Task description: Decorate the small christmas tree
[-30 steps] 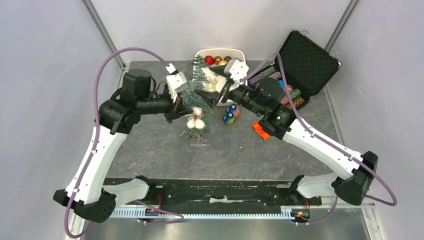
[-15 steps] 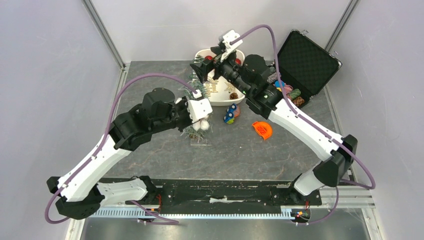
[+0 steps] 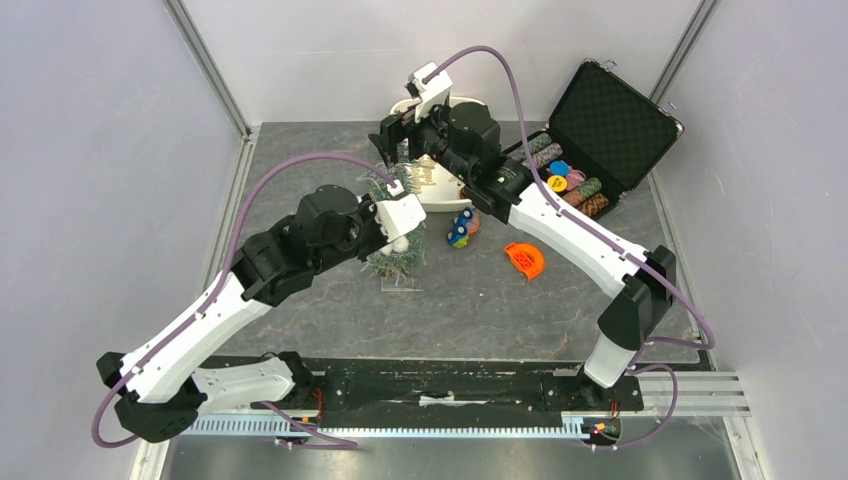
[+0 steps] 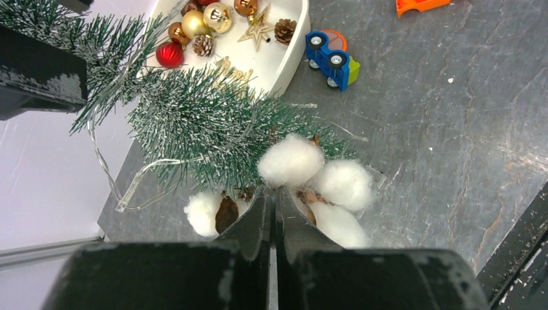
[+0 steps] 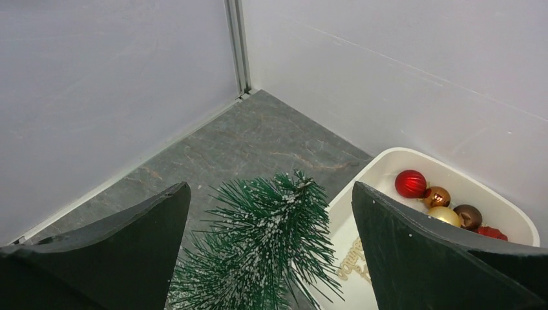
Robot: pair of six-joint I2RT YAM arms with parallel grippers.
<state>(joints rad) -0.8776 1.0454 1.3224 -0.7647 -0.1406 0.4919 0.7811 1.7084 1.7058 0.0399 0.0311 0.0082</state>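
Note:
The small christmas tree [image 3: 388, 200] stands mid-table, frosted green, with a clear light wire [image 4: 110, 174] hanging off its branches. White cotton bolls [image 4: 291, 161] sit low on the tree [image 4: 194, 116]. My left gripper [image 4: 271, 191] is shut, its tips pinched at the centre of the cotton sprig [image 3: 402, 243]. My right gripper [image 3: 392, 142] hangs wide open over the treetop. In the right wrist view the treetop [image 5: 271, 239] lies between the fingers without touching them, and the right gripper [image 5: 270, 188] holds nothing.
A white tray [image 3: 437, 192] behind the tree holds red and gold baubles [image 5: 411, 183], a star and pinecones. A blue toy car [image 3: 461, 229] and an orange piece [image 3: 525, 260] lie to the right. An open black case [image 3: 610, 120] with chips stands far right.
My right arm left the tree's side, sank a little and swung back over the treetop with its jaws opened wide. My left arm sank a little, staying shut at the cotton.

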